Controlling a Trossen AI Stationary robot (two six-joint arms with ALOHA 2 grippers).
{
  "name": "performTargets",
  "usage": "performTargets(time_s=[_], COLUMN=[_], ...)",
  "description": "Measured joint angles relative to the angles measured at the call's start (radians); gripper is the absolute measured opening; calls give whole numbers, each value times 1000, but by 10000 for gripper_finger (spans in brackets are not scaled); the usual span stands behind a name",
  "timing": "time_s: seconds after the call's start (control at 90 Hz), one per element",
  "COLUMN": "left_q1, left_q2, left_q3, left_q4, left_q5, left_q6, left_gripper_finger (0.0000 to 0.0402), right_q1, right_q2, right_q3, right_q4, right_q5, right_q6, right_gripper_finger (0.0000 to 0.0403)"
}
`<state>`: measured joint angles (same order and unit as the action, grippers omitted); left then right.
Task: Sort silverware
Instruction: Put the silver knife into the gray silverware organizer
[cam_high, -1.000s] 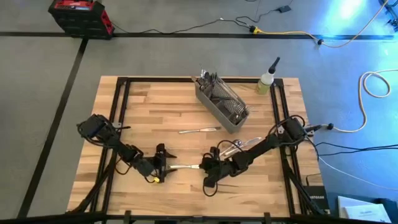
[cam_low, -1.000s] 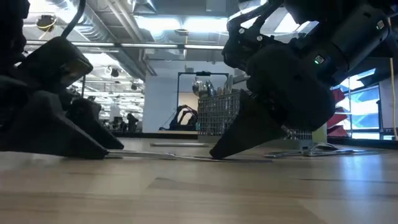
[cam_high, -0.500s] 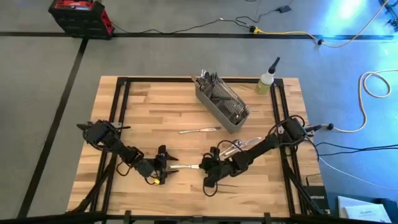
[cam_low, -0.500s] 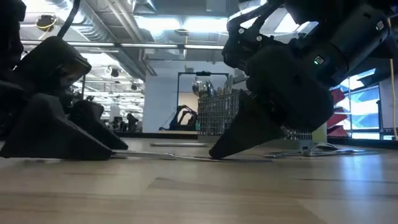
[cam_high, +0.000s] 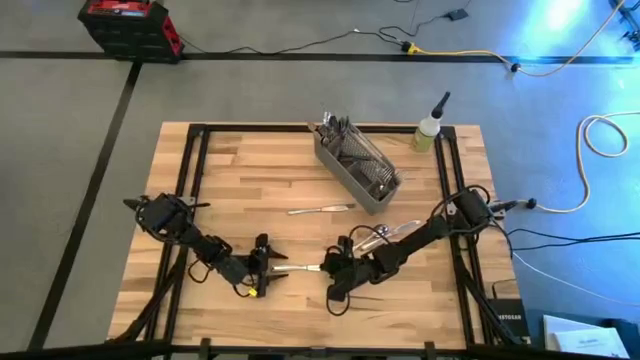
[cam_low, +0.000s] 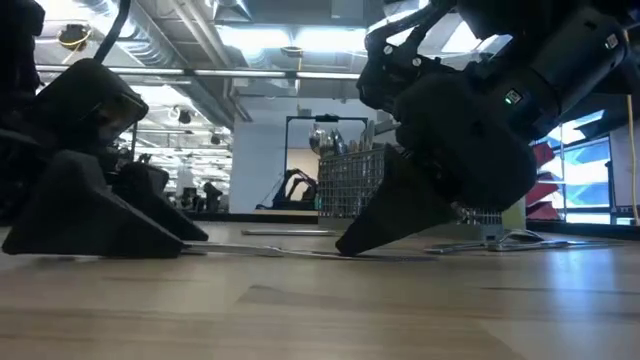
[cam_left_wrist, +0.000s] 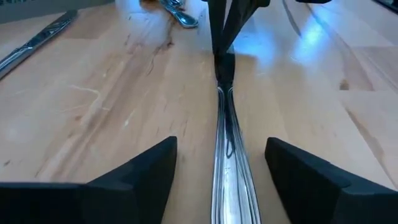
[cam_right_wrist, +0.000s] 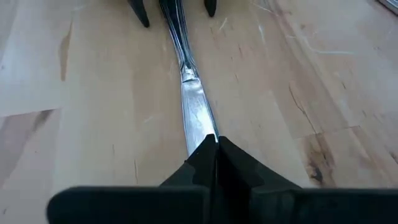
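**Two grippers at one knife on the table front**

A table knife (cam_high: 298, 267) lies flat on the wooden table (cam_high: 250, 180), near the front edge, between the two arms. The right gripper (cam_high: 331, 268) is closed on the blade end, its fingers pressed together on the metal. The left gripper (cam_high: 265, 267) stands at the handle end with its fingers (cam_left_wrist: 134, 177) spread wide on both sides of the handle, not touching it. Another knife (cam_high: 322, 209) lies alone near the table middle. Behind it, the gray mesh basket (cam_high: 355, 165) holds many pieces of silverware (cam_high: 340, 138). A small bottle (cam_high: 430, 125) stands near the back right corner.
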<state>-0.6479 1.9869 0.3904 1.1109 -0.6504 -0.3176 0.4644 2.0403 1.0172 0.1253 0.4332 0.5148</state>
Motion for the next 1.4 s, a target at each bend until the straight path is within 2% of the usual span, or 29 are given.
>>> performTargets(time_s=[0.122, 0.322, 0.444, 0.711, 0.878, 1.156, 1.4], left_q1=[0, 0, 0, 0, 0, 0, 0], left_q2=[0, 0, -1, -1, -1, -1, 0], left_q3=[0, 2, 2, 2, 2, 2, 8], left_q4=[-1, -8, -25, -36, -45, -48, -54], left_q5=[1, 12, 11, 6, 5, -11, -38], left_q6=[-7, -20, -28, -35, -36, -48, -64], left_gripper_finger=[222, 128, 99, 89, 57, 63, 59], right_q1=[0, 0, 0, 0, 0, 0, 2], right_q2=[0, 0, 0, 0, 0, -6, -126], right_q3=[0, 0, 0, 0, 0, -1, -2], right_q4=[0, 0, 0, 0, 0, 20, 87], right_q5=[0, 0, 0, 0, 1, 1, -16], right_q6=[0, 0, 0, 0, 0, -1, -49], right_gripper_finger=[0, 0, 0, 0, 0, 0, 0])
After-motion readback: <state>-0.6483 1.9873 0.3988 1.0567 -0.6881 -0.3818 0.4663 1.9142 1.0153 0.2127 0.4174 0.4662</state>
